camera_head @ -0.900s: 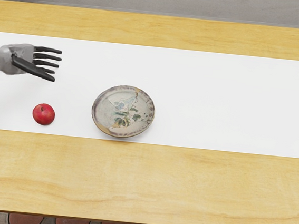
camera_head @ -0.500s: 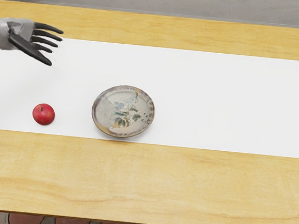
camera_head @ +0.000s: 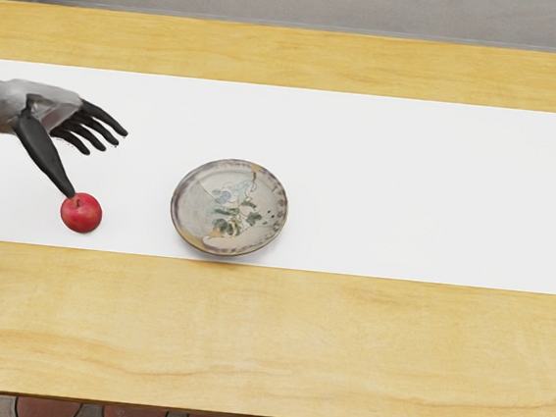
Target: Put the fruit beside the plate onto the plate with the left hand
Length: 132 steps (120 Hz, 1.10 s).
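The apple [camera_head: 81,212], small, red and round, lies on the white runner [camera_head: 438,185] that covers the middle of the wooden table [camera_head: 266,336]. It sits at 9 o'clock from the plate [camera_head: 229,207], near the rim but clearly apart from it. The plate is a shallow ceramic dish with a painted centre, and nothing rests on it. The left hand [camera_head: 55,118] stands at 11 o'clock from the apple and holds nothing. Its four fingers [camera_head: 99,127] are spread and loosely bent, pointing toward 4 o'clock. The thumb [camera_head: 47,155] is stretched toward 5 o'clock, and its tip reaches the apple's upper left edge; from this view it cannot be told whether the two touch. The right hand is out of view. Handling assessment: the apple is probably light, firm and smooth-skinned. It should bear a moderate squeeze, but being round it is likely to roll away if pushed from one side only. Recommended hold: place the thumb on one flank and the fingers on the opposite flank, across the widest part, closing evenly from above. Caution: a one-sided thumb press could send the fruit toward 5 o'clock, off the runner. The plate looks breakable, so the fruit should be set down gently rather than dropped.
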Each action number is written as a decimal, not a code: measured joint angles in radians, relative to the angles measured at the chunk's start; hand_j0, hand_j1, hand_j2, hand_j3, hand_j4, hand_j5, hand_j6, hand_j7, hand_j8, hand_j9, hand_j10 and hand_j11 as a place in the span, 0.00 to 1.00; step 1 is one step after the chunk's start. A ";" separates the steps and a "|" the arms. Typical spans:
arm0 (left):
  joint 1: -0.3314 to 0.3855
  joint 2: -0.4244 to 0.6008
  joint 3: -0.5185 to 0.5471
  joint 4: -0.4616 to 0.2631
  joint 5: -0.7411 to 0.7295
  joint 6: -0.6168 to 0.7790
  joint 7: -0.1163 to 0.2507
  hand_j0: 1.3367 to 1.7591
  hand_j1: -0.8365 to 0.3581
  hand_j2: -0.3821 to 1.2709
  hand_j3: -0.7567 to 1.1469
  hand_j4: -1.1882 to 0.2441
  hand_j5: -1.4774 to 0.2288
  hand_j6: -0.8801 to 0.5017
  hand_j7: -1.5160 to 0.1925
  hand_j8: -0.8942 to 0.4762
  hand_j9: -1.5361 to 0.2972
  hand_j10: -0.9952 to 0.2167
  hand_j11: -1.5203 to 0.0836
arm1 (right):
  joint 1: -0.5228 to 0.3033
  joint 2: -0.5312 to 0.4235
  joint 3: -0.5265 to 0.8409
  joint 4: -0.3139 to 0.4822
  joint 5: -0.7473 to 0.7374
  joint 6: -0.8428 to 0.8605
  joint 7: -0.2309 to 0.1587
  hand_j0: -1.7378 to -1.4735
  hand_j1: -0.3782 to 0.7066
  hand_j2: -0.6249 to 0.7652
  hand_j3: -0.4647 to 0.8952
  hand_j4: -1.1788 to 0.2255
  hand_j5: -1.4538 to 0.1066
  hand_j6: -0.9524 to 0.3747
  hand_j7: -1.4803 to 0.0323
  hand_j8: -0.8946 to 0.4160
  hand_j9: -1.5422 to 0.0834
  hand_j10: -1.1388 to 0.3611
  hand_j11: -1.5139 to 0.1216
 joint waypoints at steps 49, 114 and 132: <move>-0.406 -0.136 0.631 -0.298 0.000 0.578 0.019 0.76 0.74 0.26 0.40 0.65 0.68 0.46 0.70 0.47 0.66 0.62 0.75 | 0.000 0.000 0.000 0.000 0.000 0.000 0.000 0.30 0.06 0.45 0.34 0.82 0.91 0.70 0.96 0.66 0.93 0.74 0.90; -0.428 -0.400 0.815 -0.452 0.019 0.979 0.150 0.76 0.74 0.26 0.40 0.66 0.68 0.46 0.70 0.47 0.66 0.62 0.75 | 0.000 0.000 0.000 0.000 0.000 0.000 0.000 0.30 0.06 0.45 0.34 0.82 0.91 0.70 0.96 0.66 0.93 0.74 0.90; -0.406 -0.469 0.835 -0.456 0.017 1.048 0.162 0.76 0.74 0.26 0.40 0.66 0.68 0.46 0.70 0.47 0.66 0.62 0.75 | 0.000 0.000 0.000 0.000 0.000 0.000 0.000 0.30 0.06 0.45 0.34 0.82 0.91 0.70 0.96 0.66 0.93 0.74 0.90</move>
